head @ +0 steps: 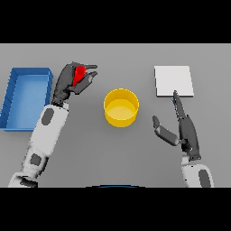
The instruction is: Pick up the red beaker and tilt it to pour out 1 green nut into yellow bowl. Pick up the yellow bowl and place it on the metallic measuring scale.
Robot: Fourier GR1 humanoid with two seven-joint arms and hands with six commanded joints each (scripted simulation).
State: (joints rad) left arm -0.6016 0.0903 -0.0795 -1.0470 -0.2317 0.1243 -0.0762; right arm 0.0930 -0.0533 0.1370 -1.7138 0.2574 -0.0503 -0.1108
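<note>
My left hand [68, 81] is shut on the red beaker [79, 74], which shows only partly between the fingers and thumb, up and to the left of the yellow bowl [121, 108]. The bowl stands upright in the middle of the table and looks empty; no green nut is visible. The metallic measuring scale [173, 80] is a flat pale square at the back right. My right hand [186, 131] is open to the right of the bowl, fingers straight and pointing toward the scale's near edge, thumb spread toward the bowl, touching nothing.
A blue open bin [27, 97] lies at the far left, close beside my left forearm. Grey table [117, 153] stretches between the bowl and the near edge.
</note>
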